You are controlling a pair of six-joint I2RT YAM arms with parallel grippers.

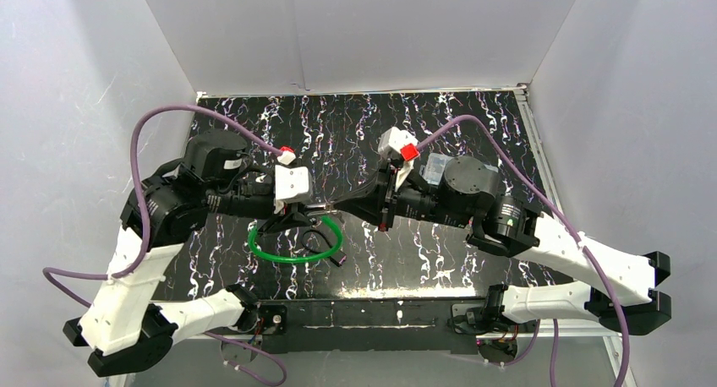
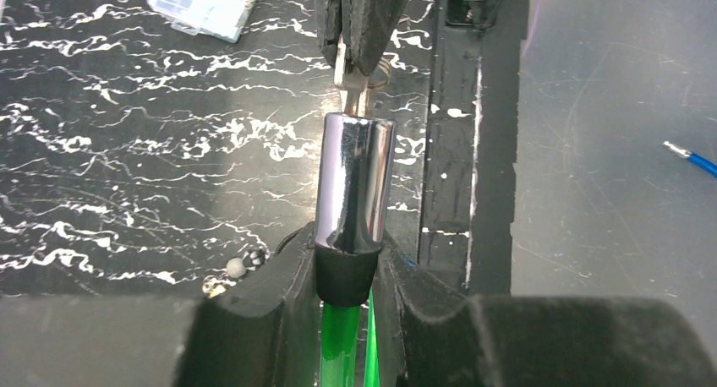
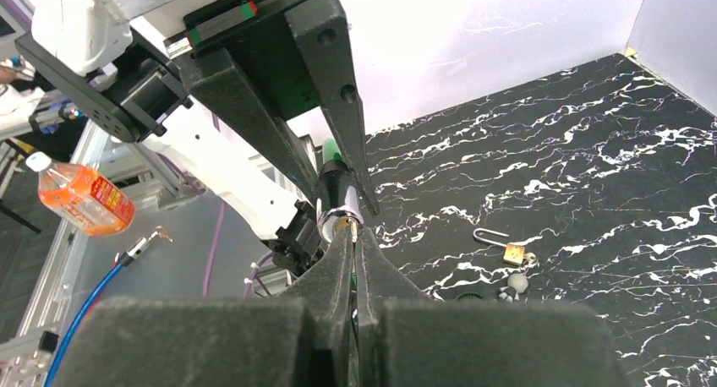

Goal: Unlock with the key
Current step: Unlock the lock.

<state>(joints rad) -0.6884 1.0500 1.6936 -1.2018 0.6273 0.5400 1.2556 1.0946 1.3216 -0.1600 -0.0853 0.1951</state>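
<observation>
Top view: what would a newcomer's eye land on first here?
The two arms meet nose to nose mid-table. The left gripper clamps a shiny chrome lock cylinder, and the right gripper pinches a key at the cylinder's end. Under them, a bright green cable hangs looped from the lock above the black marbled table.

Marbled tbl (image 1: 473, 142): brass padlock (image 3: 513, 253), clear box (image 2: 207, 5).

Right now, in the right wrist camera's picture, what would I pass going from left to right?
orange drink bottle → shiny lock barrel → small brass padlock
</observation>
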